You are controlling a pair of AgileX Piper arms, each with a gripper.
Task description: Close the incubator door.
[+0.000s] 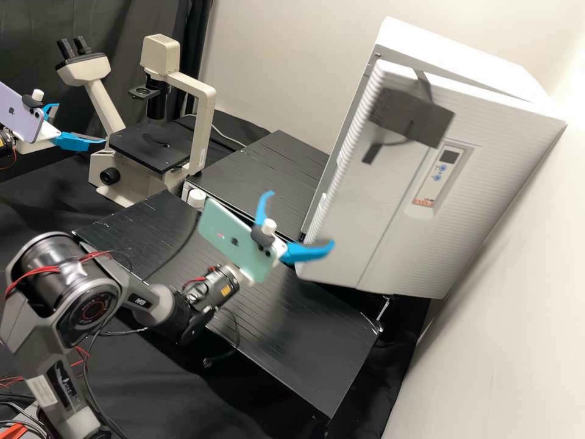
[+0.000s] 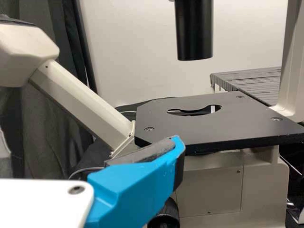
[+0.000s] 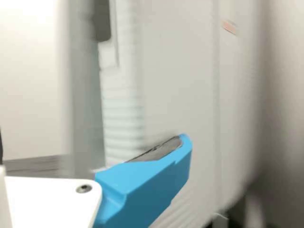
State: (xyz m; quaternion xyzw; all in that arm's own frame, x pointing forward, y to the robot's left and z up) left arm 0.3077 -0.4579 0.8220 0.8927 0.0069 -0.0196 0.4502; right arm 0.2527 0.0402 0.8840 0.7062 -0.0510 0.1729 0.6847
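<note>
While the incubator door (image 1: pixel 378 219) stands ajar from the incubator body (image 1: pixel 469 55), beside the black bench (image 1: pixel 304 347), the right end effector (image 1: pixel 301 219) is near the door's free edge, its fingers spread, grasping nothing. Farther off, the left end effector (image 1: pixel 80 124), likewise parted and unladen, is near the microscope (image 1: pixel 205 122).

Bright light washes over the pale wall (image 1: pixel 518 292).

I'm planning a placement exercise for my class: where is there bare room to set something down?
The black bench top looks bare from below the right gripper to its near corner. The rear black surface is bare between microscope and incubator. It's crowded beside the door, around the gripper.
</note>
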